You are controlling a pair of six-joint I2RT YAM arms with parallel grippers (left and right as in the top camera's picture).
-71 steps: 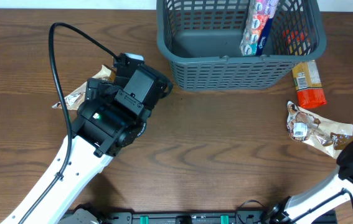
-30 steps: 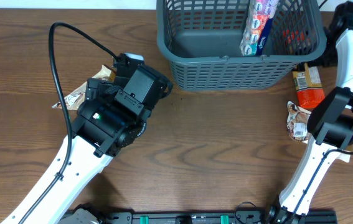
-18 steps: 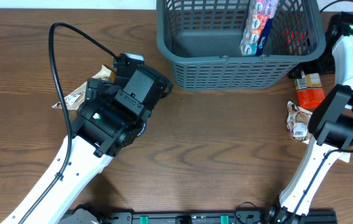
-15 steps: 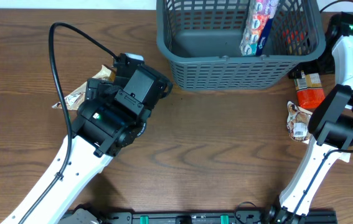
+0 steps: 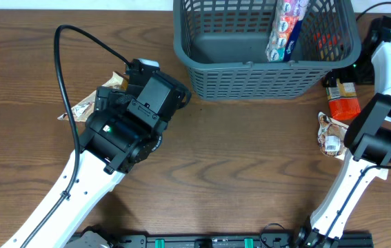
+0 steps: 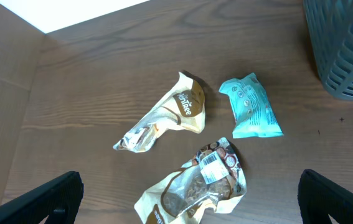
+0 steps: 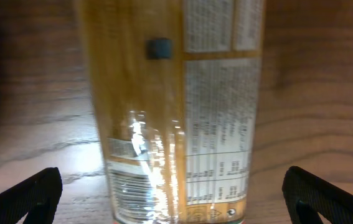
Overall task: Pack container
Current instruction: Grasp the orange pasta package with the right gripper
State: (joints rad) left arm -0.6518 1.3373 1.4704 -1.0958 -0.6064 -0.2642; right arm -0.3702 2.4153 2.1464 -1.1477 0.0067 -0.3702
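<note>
Blue-grey slotted basket (image 5: pixel 250 79) stands upright at the far middle of the wooden table (image 5: pixel 250 179), seen from overhead. A tall printed packet (image 5: pixel 286 27) leans inside its right half, with a red item (image 5: pixel 329 43) beside it behind the lattice. Left arm (image 5: pixel 123 131) reaches in from the near left and hides most of what lies under it. Left claw (image 6: pixel 192 199), wrist view: the fingertips (image 6: pixel 45 205) stand at the lower corners of the frame, jaws spread wide and holding nothing, above three packets on the table. A tan packet (image 6: pixel 164 118) lies to the left and a teal packet (image 6: pixel 251 109) just beside it, toward the basket's corner. A clear packet (image 6: pixel 195 190) with a barcode label lies nearest the claw; whether the three touch cannot be told. Right arm (image 5: pixel 381 103) rises along the right edge and bends toward the basket's near right corner. Right claw (image 7: pixel 176 199), wrist view: jaws likewise wide apart, tips at the lower corners, with an orange packet (image 7: pixel 176 106) lying lengthwise between them, not pinched. From overhead this orange packet lies on the table just outside the basket's near right corner. A crinkled brown packet (image 5: pixel 332 134) lies near it, partly behind the right arm.
</note>
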